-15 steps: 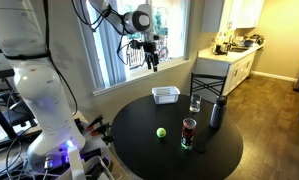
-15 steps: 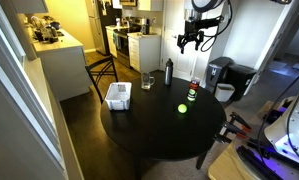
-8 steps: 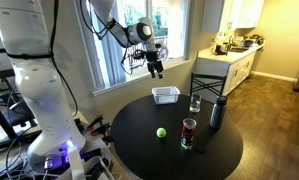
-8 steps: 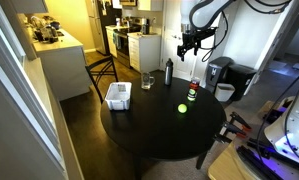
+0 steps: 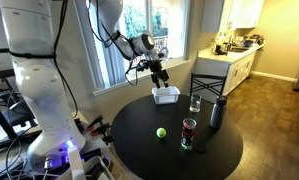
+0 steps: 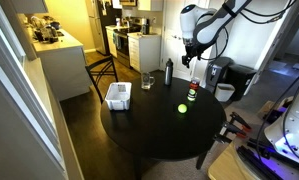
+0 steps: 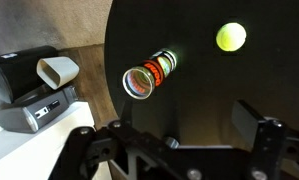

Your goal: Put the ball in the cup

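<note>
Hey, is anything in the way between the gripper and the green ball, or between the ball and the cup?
Nothing visible. The open gripper hangs in the air above the table, with clear space down to the ball. Only bare table surface lies between ball and cup.

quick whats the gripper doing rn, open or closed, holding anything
Gripper: open, holding nothing, up in the air above the table; the ball lies on the table, apart from it.
</note>
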Robot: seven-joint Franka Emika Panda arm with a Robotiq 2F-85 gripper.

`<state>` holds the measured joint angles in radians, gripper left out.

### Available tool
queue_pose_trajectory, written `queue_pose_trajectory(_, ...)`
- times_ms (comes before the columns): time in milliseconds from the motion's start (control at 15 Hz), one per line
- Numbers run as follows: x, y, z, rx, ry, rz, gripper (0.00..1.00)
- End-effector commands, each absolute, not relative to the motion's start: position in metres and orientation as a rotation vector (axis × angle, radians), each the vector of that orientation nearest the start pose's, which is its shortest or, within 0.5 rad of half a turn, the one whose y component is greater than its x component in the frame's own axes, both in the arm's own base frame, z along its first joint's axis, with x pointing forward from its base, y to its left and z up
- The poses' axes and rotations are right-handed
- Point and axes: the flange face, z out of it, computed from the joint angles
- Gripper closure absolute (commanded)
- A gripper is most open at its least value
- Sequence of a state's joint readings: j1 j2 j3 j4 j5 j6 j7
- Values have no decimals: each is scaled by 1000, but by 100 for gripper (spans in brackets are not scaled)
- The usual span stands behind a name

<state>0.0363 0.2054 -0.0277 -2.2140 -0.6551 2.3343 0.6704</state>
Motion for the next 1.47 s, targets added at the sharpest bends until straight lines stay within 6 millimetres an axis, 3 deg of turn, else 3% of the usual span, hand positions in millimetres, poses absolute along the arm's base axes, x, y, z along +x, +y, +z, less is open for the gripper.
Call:
queue_pose_trajectory(0, 542, -5, 279, -3581, 321, -129, 0)
queue_pose_trajectory(467, 542, -3, 279, -3582, 316, -130, 0)
queue_pose_trajectory(600, 540, -9, 264, -3562, 354, -157, 0)
queue_pose_trajectory(1067, 551, -10, 155, -3304, 575, -254, 0)
queue_pose_trajectory(1400, 559, -8, 97, -3182, 674, -310, 0)
